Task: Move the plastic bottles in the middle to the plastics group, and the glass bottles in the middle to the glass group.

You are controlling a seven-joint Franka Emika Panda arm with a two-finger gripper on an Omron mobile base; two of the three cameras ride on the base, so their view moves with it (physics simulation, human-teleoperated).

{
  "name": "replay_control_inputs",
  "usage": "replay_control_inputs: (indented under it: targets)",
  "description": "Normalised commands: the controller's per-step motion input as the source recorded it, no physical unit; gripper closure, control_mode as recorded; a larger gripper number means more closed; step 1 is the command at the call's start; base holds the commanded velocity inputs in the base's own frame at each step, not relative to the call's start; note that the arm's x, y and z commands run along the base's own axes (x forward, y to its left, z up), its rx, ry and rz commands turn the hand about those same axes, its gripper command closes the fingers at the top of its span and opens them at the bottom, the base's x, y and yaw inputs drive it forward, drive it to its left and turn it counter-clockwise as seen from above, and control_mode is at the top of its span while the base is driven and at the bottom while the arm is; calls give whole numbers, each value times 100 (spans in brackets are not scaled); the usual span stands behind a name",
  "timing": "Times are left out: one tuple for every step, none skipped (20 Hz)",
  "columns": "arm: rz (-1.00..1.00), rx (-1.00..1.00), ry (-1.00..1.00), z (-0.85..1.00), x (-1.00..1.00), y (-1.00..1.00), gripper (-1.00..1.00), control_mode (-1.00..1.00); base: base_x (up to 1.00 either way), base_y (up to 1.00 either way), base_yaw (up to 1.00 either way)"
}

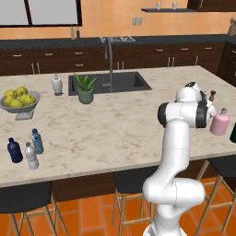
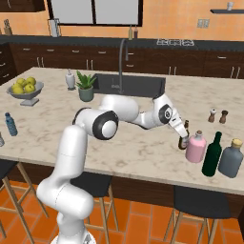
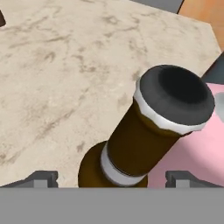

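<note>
Hiding brown bottle (image 3: 140, 144), arm blocks left base view.

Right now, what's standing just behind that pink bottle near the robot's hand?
From the right base view, the brown bottle stands close behind the pink bottle, the open gripper around its neck. Its lower body is partly covered by both.

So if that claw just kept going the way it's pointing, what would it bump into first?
Most likely the brown bottle: its neck stands right between the open claw tips, with the pink bottle beside it and the counter beneath.
</note>
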Motion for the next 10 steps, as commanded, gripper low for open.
replay_control_inputs:
  targets:
    - [0,0,0,0,-29,6,-100,-100,0,0,0]
    - [0,0,0,4,-24,0,-100,-100,0,0,0]
    - [0,0,0,9,-20,0,-100,-100,0,0,0]
    - [0,0,0,12,-19,0,-100,-100,0,0,0]
    - [0,0,0,17,-22,0,-100,-100,0,0,0]
    - [0,0,0,16,-19,0,-100,-100,0,0,0]
    - [0,0,0,14,-18,0,-100,-100,0,0,0]
    - [0,0,0,14,-19,0,-100,-100,0,0,0]
    - [0,0,0,15,-18,7,-100,-100,0,0,0]
    - [0,0,0,16,-21,7,-100,-100,0,0,0]
